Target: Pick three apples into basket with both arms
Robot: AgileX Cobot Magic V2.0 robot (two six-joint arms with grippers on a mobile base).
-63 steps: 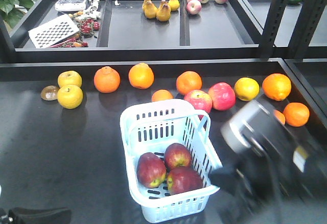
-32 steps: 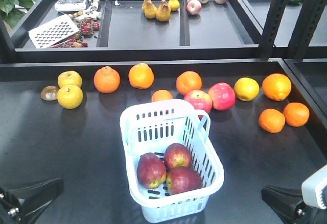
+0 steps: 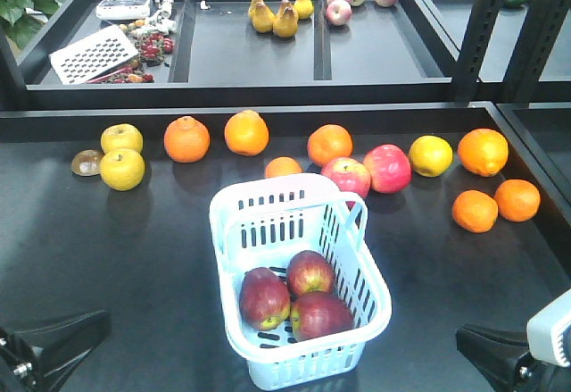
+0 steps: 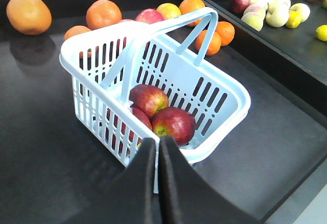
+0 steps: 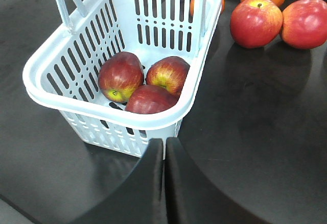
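All three apples [image 3: 294, 298] lay touching in the basket [image 3: 234, 204] on the dark worktop [image 3: 107, 249], so the picking looked finished. The left hand [image 4: 157, 147] and right hand [image 5: 164, 147] each sat pressed shut and empty, seemingly low beside it. Best to stay parked, clear of the rim.

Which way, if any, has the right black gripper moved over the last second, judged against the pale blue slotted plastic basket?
Yes. The right black gripper has drawn back from beside the pale blue slotted plastic basket to the view's bottom right corner.
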